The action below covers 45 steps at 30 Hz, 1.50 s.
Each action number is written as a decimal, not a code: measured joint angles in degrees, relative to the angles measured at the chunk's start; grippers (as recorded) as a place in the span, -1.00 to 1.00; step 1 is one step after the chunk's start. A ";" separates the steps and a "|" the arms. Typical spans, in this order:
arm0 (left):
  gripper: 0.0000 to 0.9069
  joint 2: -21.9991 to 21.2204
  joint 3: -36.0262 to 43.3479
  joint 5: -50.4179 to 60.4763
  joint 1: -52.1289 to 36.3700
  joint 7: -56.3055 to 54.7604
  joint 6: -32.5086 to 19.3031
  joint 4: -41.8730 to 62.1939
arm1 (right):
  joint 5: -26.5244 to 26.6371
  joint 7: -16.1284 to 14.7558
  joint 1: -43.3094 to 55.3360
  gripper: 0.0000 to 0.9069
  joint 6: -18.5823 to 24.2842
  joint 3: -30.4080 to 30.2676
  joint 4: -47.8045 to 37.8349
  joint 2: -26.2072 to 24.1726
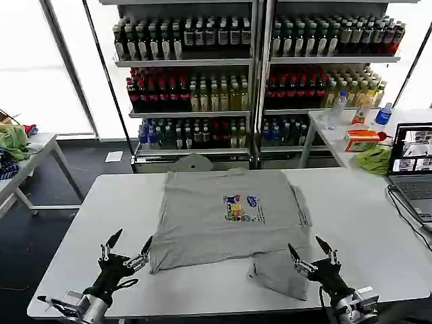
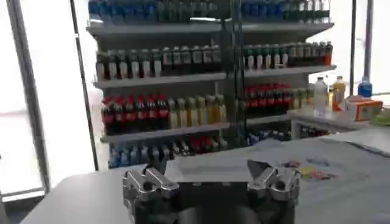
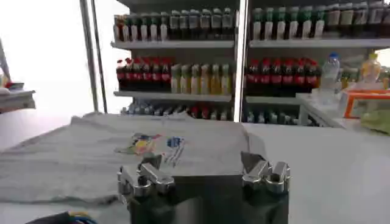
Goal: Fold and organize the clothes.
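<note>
A light grey short-sleeved shirt [image 1: 223, 219] with a small multicoloured chest print lies spread on the white table [image 1: 358, 223], one sleeve sticking out toward the front right. My left gripper [image 1: 126, 247] stands open at the front left, just off the shirt's lower left corner. My right gripper [image 1: 311, 251] stands open at the front right, beside that sleeve. Neither holds anything. The left wrist view shows the left gripper [image 2: 206, 171] wide open with the shirt [image 2: 317, 167] beyond it. In the right wrist view the right gripper [image 3: 202, 164] is wide open before the shirt [image 3: 91, 158].
An open laptop [image 1: 413, 169] with a cable sits at the table's right edge. Behind it a side table holds a bright green cloth [image 1: 373, 159], an orange box [image 1: 362, 139] and bottles. Drink shelves [image 1: 250, 74] stand behind. A small table with cloths [image 1: 15, 145] is far left.
</note>
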 measured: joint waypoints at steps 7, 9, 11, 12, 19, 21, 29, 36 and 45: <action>1.00 3.06 2.76 -3.80 0.11 -1.40 6.78 -0.01 | -0.84 1.93 -0.76 1.00 -6.57 -0.80 1.96 0.84; 1.00 3.73 3.35 -4.54 -0.05 -1.78 8.58 -0.02 | -1.21 2.41 -0.73 1.00 -7.77 -1.16 2.07 1.27; 1.00 4.37 3.90 -5.40 -0.01 -2.20 10.61 0.08 | -1.53 2.82 -0.66 1.00 -8.74 -1.49 2.12 1.62; 1.00 4.69 4.12 -5.80 0.08 -2.34 11.60 0.10 | -1.64 3.05 -0.64 1.00 -9.21 -1.62 2.19 1.79; 1.00 5.94 4.92 -7.71 -0.11 -3.44 16.60 0.90 | -2.07 3.62 -1.07 1.00 -11.31 -1.79 2.28 2.08; 1.00 6.03 5.06 -8.34 -0.35 -3.53 17.38 1.14 | -2.13 3.66 -1.27 0.91 -11.65 -1.82 2.35 2.13; 0.51 6.46 5.50 -9.88 -1.52 -3.77 19.60 2.65 | -1.82 4.10 -1.49 -0.89 -12.72 -2.33 1.75 2.28; -0.16 6.49 5.77 -10.83 -2.21 -3.68 20.25 3.86 | -1.59 4.23 -2.02 -1.00 -12.91 -2.68 1.13 2.13; -0.96 6.08 6.15 -11.26 -2.73 -3.49 20.41 4.88 | -0.98 4.48 -2.12 -1.00 -12.62 -3.39 0.89 2.29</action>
